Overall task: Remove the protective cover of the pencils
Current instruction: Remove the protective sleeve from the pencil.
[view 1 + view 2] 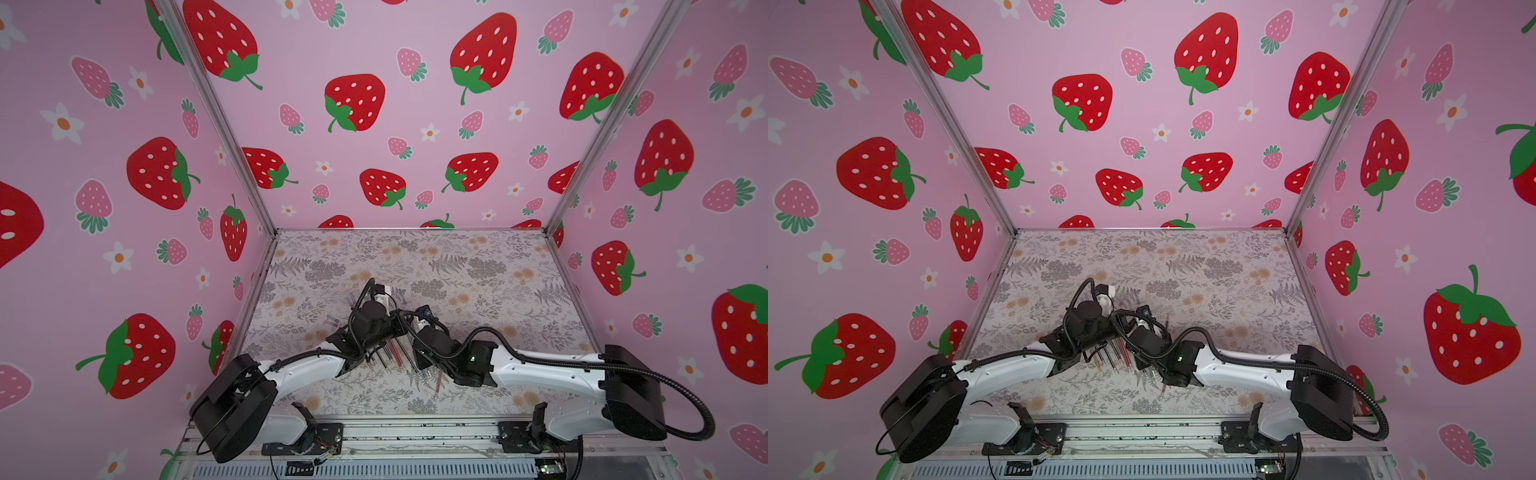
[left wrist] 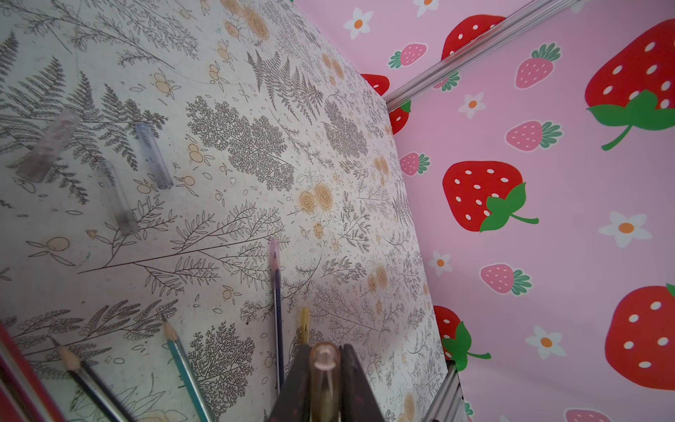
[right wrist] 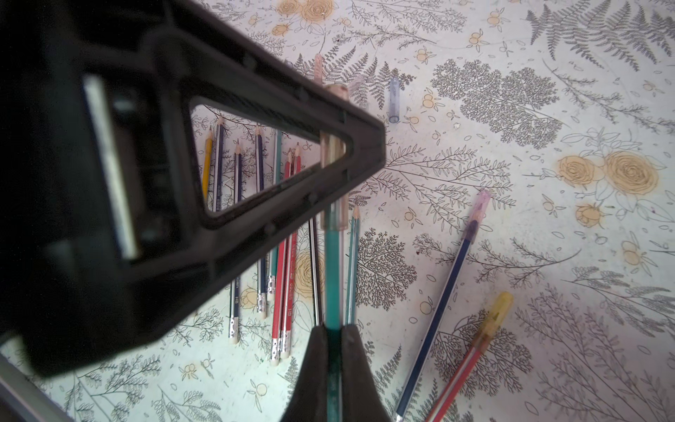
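Teamwork above the floral-print tabletop: right gripper clamps the shaft of the slim teal wooden pencil, left gripper pinches its clear pinkish plastic cap. A straight pull along the pencil, both grips firm, should free it cleanly.

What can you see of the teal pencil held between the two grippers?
The teal pencil is a thin, straight stick, teal all along what shows. The right gripper is shut on its shaft. Its far end sits inside a clear pinkish cap, which the left gripper pinches. The point is hidden by the cap, which is not yet off.
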Controlling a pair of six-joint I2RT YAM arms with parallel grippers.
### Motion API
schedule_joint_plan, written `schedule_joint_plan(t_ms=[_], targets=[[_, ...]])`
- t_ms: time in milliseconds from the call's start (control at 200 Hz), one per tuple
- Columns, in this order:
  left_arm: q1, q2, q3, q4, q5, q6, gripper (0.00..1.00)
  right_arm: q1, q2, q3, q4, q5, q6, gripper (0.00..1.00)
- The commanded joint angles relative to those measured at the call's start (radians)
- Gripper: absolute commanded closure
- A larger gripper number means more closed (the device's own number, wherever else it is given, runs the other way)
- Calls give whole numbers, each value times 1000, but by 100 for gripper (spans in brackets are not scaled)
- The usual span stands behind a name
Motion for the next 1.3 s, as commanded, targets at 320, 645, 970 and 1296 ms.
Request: schedule_joint_plan(t_ms=[320,645,970,1296], targets=[[-5,8,19,29,-17,-16,98,14,-19,-11,4,48,15,80],[-5,6,35,1,-13,-22,100,14,3,-13,6,73,22,66],[-6,-17,24,-4,-27,-20,100,15,46,2,28,40,8,75],[-2,-36,18,-23,-50,-28,100,15,28,-16,54,25,-2,100]])
